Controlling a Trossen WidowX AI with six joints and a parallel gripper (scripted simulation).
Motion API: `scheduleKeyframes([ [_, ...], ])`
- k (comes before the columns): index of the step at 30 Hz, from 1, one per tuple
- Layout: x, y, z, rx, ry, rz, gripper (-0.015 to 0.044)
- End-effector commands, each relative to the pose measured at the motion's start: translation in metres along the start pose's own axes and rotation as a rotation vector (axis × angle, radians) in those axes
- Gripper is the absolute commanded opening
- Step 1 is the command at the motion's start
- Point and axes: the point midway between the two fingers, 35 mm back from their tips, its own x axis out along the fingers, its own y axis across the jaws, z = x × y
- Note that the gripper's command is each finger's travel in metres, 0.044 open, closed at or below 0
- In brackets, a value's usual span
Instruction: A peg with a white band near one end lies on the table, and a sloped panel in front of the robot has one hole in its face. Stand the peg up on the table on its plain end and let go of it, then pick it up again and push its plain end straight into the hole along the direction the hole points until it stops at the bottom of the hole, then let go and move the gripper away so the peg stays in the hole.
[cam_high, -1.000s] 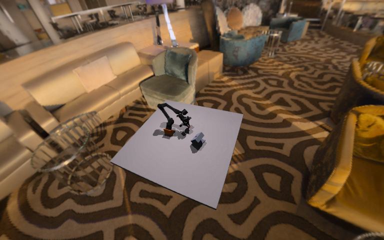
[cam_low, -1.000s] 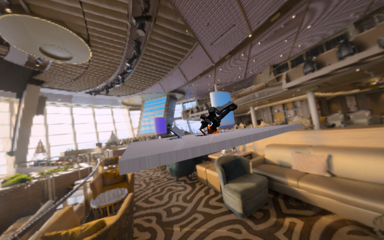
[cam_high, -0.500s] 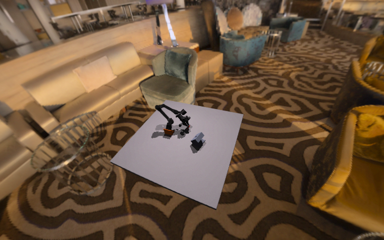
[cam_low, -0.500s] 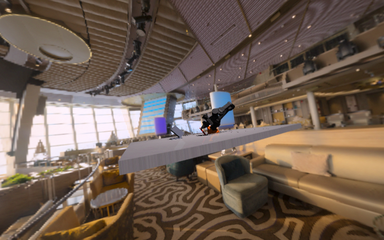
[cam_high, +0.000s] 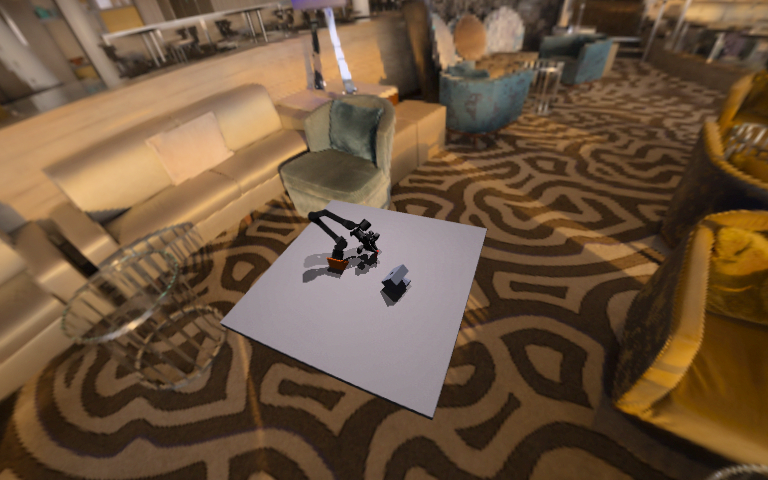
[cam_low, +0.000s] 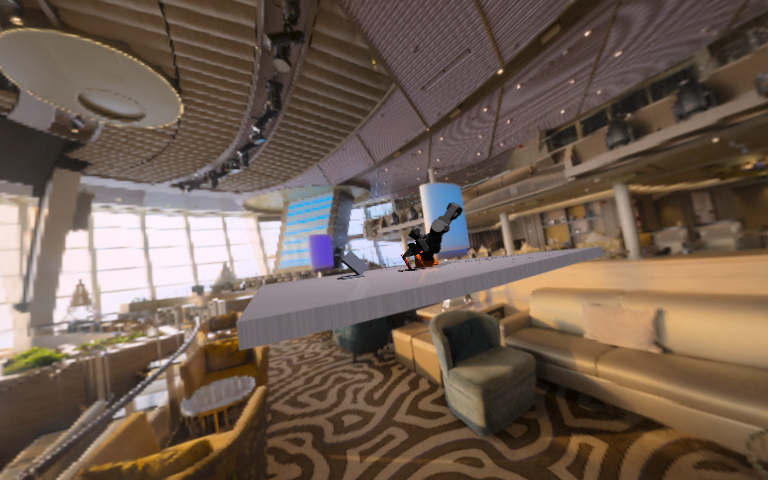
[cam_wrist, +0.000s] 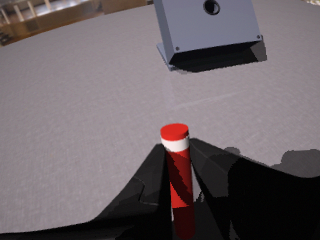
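The red peg (cam_wrist: 180, 175) is between the fingers of my gripper (cam_wrist: 176, 148) (cam_high: 375, 250) (cam_low: 405, 258), which is shut on it. Its white band and red end cap point up and away from the fingers in the wrist view; its plain end is at the bottom of that view, partly in shadow. In the exterior view the peg looks close to upright, low over the table. Whether its plain end touches the table cannot be told. The grey sloped panel (cam_high: 397, 273) (cam_low: 355, 263) (cam_wrist: 200, 30) stands ahead of the gripper, apart from the peg. Its round hole (cam_wrist: 211, 7) shows in its face.
The pale grey table (cam_high: 345, 333) (cam_low: 339, 298) (cam_wrist: 75, 125) carries the arm and the panel. The arm's orange base (cam_high: 337, 264) (cam_low: 425, 261) is behind the gripper. Shadows of the arm lie at the right in the wrist view.
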Motion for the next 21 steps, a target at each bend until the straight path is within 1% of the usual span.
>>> scheduleKeyframes([
  [1,-0.002,-0.003,-0.002,0.003,-0.033,-0.006,0.0049],
  [21,-0.013,-0.003,-0.01,0.005,-0.205,-0.007,0.0049],
])
